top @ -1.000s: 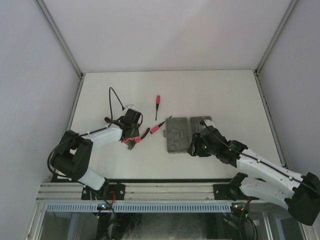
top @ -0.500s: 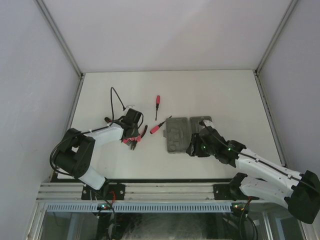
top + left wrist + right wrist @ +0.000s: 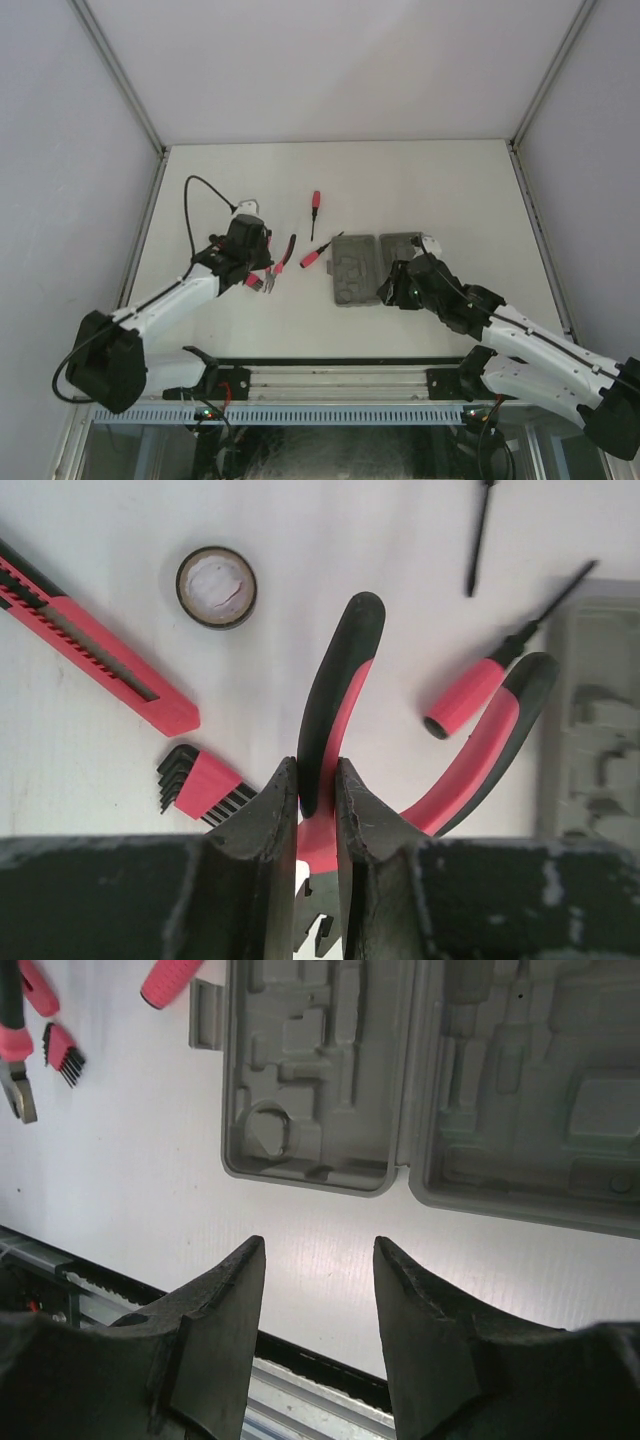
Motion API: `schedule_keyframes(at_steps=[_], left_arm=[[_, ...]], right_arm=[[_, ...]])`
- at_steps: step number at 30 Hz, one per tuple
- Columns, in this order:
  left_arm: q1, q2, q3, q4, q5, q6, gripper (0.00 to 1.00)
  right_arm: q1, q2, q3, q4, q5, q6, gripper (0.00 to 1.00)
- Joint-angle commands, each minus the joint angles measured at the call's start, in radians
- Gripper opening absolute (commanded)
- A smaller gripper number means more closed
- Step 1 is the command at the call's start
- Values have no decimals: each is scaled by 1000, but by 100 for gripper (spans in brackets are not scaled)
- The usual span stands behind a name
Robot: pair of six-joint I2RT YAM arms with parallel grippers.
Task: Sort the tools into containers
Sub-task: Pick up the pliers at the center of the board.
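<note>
White desk [image 3: 420, 180], pale grey walls [image 3: 330, 60] on three sides, metal posts [image 3: 118, 72] in the back corners, slotted rail [image 3: 300, 412] along the bottom edge of the top view. The left arm runs from lower left up and right over the left part of the desk, with a black cable [image 3: 192, 205] looping above it. Left fingers [image 3: 317, 790] are clamped on one handle of the pliers [image 3: 345, 660]. The handles splay toward the top of the wrist frame, jaws tucked below the fingers; I can't tell if they're off the desk. Around them: tape ring [image 3: 216, 587] upper left, utility knife [image 3: 100, 650] far left, hex key set [image 3: 205, 780] just left of the fingers, screwdriver [image 3: 465, 698] right, second screwdriver [image 3: 478, 540] at the top. The right arm stretches from lower right up and left, wrist over the bottom edge of the right tray [image 3: 540, 1090]. Right fingers [image 3: 318, 1250] are apart with nothing between them, above bare desk just below the joint with the left tray [image 3: 310, 1060]. I see no tools in either tray.
</note>
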Motion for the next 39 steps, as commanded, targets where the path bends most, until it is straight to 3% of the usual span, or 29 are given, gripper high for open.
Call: schedule_keyframes(at_steps=[1, 3, 7, 19, 30, 36, 39], left_arm=[[6, -160, -38, 67, 67, 7, 13], [6, -212, -47, 67, 77, 8, 12], [6, -282, -56, 57, 89, 4, 0], [48, -446, -103, 68, 146, -43, 0], [49, -453, -114, 49, 243, -75, 0], [42, -478, -186, 136, 345, -194, 0], [20, -508, -211, 161, 324, -243, 0]], right_arm=[[3, -41, 3, 20, 48, 28, 47], [5, -48, 2, 20, 47, 26, 47], [6, -67, -9, 34, 40, 23, 48], [-1, -145, -75, 212, -24, 31, 60], [55, 19, -112, 591, -111, 88, 61], [159, 83, -111, 707, -44, 139, 62], [209, 107, -112, 741, 12, 177, 63]])
